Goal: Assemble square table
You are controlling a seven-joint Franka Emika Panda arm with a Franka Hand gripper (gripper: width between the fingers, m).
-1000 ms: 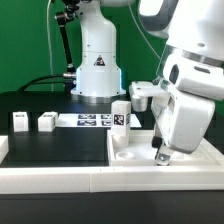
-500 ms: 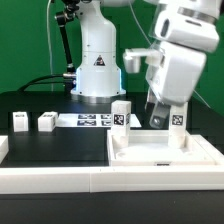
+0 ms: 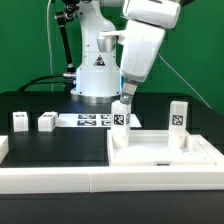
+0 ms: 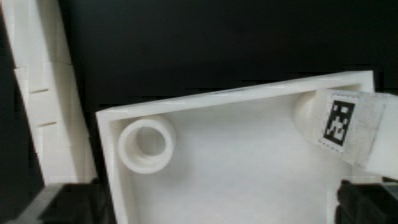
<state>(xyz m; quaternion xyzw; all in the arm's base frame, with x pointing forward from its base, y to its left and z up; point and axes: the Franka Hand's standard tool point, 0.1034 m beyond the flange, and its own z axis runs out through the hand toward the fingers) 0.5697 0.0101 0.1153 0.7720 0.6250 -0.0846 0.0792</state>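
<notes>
The white square tabletop [image 3: 165, 152] lies tray-side up at the front on the exterior view's right. One tagged white leg [image 3: 121, 113] stands at its far left corner and another leg [image 3: 179, 115] at its far right corner. Two more legs [image 3: 20, 121] [image 3: 46, 121] lie loose on the black table at the left. My gripper [image 3: 125, 97] hangs open just above the far left leg, with nothing in it. In the wrist view the tabletop [image 4: 231, 165] shows a round socket [image 4: 146, 140] and a tagged leg [image 4: 342, 120]; my gripper [image 4: 217, 205] holds nothing between its dark fingertips [image 4: 63, 205].
The marker board [image 3: 92, 121] lies flat behind the tabletop, between the loose legs and the standing leg. A long low white border wall [image 3: 55, 178] runs along the front edge. The robot's white base [image 3: 95, 70] stands at the back.
The gripper has opened and left the leg standing at the tabletop's far right corner. It has risen and swung toward the exterior view's left, over the other standing leg.
</notes>
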